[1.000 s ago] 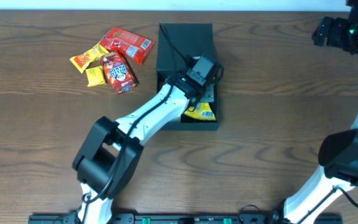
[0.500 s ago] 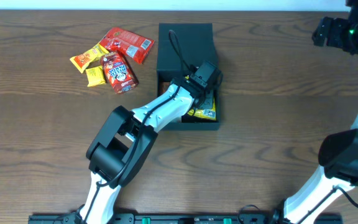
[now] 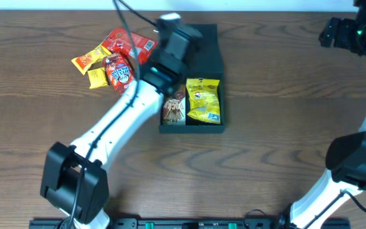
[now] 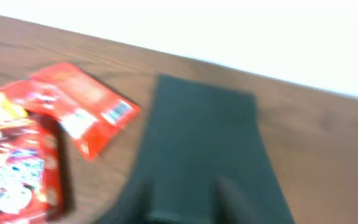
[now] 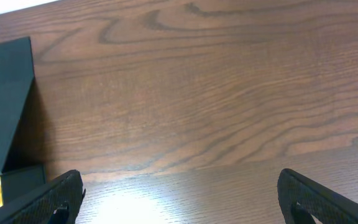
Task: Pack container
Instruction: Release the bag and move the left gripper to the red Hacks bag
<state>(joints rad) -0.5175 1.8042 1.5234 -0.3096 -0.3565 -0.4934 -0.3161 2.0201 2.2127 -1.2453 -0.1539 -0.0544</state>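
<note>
Packets (image 3: 121,71) lie beside container (image 3: 205,51); left hand (image 4: 182,198) parted over lid, right hand (image 5: 182,196) wide open.

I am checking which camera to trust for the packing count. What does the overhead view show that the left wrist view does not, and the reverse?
Only the overhead view shows the inside of the box, where a yellow packet and a brown packet lie side by side, and the right arm at the table's right edge. Both views show the left gripper, blurred, with its fingers apart above the lid. Both views show the open lid, the red packet beside it and the wooden table.
</note>
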